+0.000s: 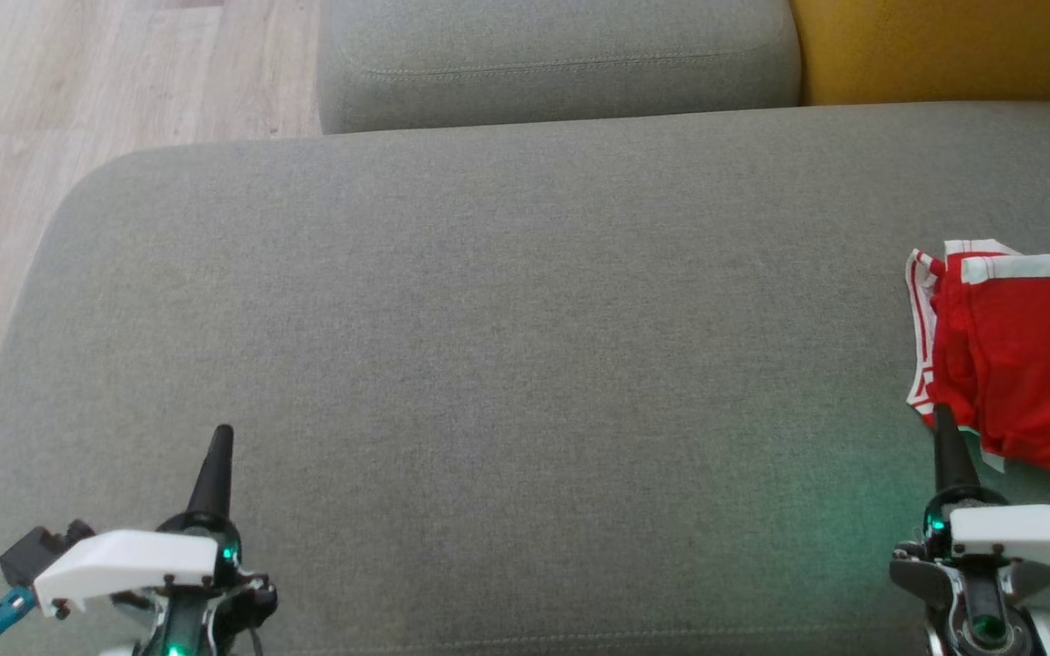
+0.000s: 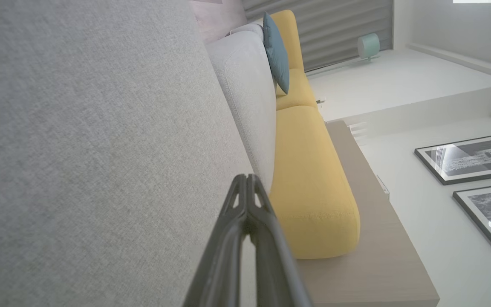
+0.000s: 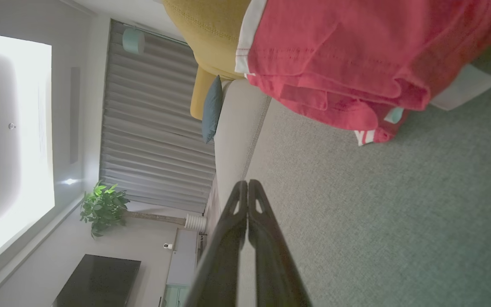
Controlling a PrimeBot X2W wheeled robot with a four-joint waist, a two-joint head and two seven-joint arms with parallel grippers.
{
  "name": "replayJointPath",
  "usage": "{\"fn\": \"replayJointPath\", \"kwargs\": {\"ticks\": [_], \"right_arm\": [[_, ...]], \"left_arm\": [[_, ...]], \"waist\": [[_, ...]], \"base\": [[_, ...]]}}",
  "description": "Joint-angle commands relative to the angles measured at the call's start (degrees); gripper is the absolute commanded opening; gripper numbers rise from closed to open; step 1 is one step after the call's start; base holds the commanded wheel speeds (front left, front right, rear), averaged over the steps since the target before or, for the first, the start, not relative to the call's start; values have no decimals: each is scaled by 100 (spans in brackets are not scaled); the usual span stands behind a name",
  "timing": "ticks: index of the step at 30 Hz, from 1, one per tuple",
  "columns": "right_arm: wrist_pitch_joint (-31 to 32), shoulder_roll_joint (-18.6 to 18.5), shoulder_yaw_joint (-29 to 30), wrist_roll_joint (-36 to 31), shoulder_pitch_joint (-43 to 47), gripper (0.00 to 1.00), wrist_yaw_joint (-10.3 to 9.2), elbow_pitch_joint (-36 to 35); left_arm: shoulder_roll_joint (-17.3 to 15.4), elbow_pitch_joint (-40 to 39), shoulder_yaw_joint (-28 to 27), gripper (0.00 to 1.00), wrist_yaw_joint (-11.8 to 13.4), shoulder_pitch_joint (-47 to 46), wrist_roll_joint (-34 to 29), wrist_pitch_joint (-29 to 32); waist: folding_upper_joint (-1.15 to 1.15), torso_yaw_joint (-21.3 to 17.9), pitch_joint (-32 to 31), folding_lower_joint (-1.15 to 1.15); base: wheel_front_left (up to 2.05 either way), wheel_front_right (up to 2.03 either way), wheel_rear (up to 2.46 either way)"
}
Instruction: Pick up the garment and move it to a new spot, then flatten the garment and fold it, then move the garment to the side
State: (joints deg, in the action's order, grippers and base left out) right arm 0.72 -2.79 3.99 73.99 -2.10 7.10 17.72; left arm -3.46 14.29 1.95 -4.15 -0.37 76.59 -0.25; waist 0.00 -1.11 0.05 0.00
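Two sets of jaws are in view, and both are pressed together with nothing pinched between them. In the left wrist view we see the left arm's fingers (image 2: 224, 256) meeting at the tips above bare grey fabric. In the right wrist view the right arm's fingers (image 3: 228, 247) meet the same way. They point along the seat, with the tips near the garment (image 3: 335, 64) but apart from it.

In the head view both arms sit low at the near edge of the seat cushion (image 1: 488, 319), one at each side. We read this as a rest posture: shut, empty jaws clear of the working surface.

The garment (image 1: 1017, 364), red with white trim, lies at the far right of the seat cushion, partly cut off by the frame edge. It rests in stacked layers rather than spread flat. We judge that this position leaves the wide middle of the cushion free for flattening and folding. We cannot tell whether the layers are a finished fold set aside or a loose heap awaiting pickup.

Beyond the seat stand a grey back cushion (image 1: 561, 64) and a yellow cushion (image 1: 944, 46). Wooden floor (image 1: 78, 109) lies to the left.
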Motion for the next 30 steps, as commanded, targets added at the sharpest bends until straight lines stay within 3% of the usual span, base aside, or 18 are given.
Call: {"fn": "replayJointPath", "kwargs": {"ticks": [1, 30], "right_arm": [[57, -85, -68, 190, -326, 0, 30, -235], [503, -77, 161, 1894, -399, 0, 39, -374]], "left_arm": [[-98, -158, -218, 0, -98, -360, 159, 58], [-88, -33, -645, 0, -334, -565, 1725, 512]], "waist": [[0, 6, 1, 0], [0, 111, 13, 0]], "base": [[0, 0, 0], [0, 0, 0]]}}
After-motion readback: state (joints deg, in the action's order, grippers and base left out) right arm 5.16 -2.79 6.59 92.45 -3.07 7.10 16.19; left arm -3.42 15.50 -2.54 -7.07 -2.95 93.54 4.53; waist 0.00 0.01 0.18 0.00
